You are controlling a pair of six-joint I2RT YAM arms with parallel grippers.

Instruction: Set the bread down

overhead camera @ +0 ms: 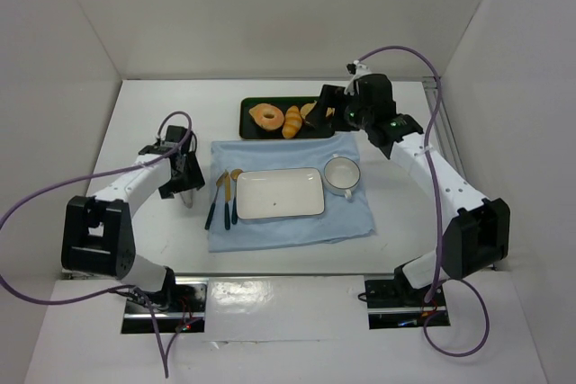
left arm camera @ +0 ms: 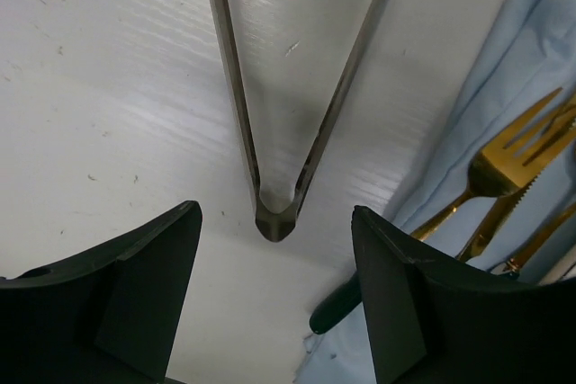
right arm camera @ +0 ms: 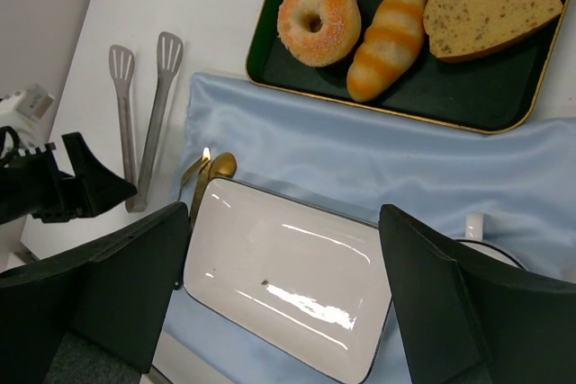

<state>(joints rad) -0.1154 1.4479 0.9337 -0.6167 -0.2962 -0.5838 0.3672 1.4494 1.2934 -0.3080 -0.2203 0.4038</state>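
Because it is a ring, the bread [right arm camera: 318, 13] has no long axis; it lies flat, hole up, at the left end of the dark tray [right arm camera: 423, 96], just beside the striped roll [right arm camera: 389, 38]. The right gripper [right arm camera: 285, 213] hangs spread above the tray's right end. The left gripper [left arm camera: 276, 211] is spread either side of the tongs [left arm camera: 234, 87] at their hinge end.

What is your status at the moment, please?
Left gripper open, over tongs hinge, not gripping. Right gripper open, empty, by tray. Bread in tray, untouched, beside striped roll. Nothing seen in the way.
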